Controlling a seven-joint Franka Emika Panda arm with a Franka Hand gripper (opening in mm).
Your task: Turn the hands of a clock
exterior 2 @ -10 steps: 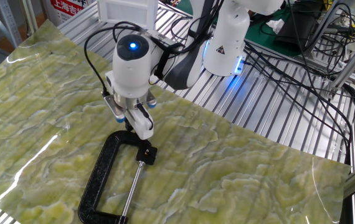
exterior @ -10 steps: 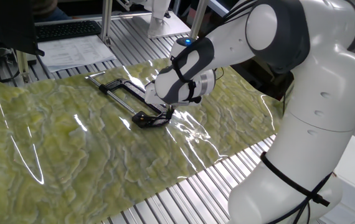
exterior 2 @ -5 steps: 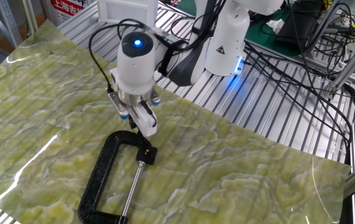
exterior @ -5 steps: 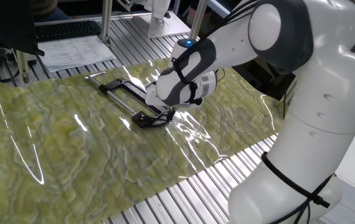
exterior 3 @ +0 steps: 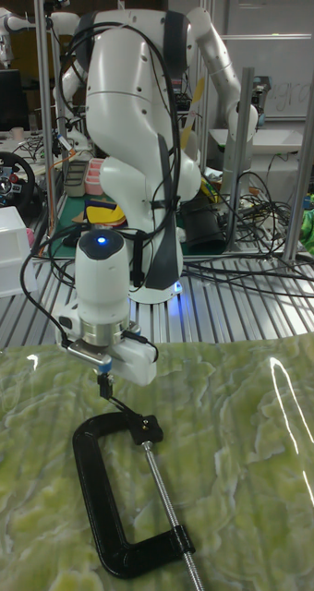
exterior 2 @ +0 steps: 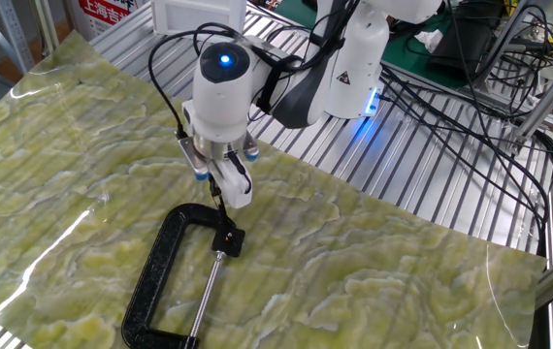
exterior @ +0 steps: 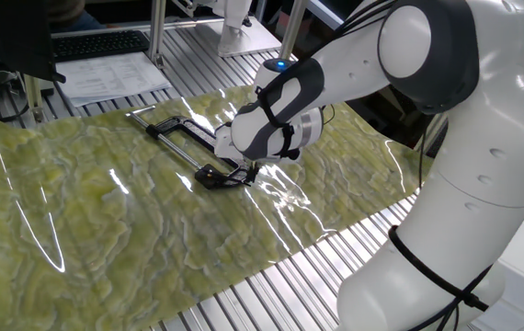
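C-clamp flat on green mat, no dial visible. Gripper just above its screw-pad end, fingers close together, grip on anything impossible to tell. Likely mid-task; turning unconfirmed.

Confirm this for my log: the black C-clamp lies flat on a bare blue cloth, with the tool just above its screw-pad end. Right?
Not quite. The C-clamp lies flat on a green marbled sheet, not blue cloth; the other fixed view shows it. The tool does sit just above its screw-pad end.
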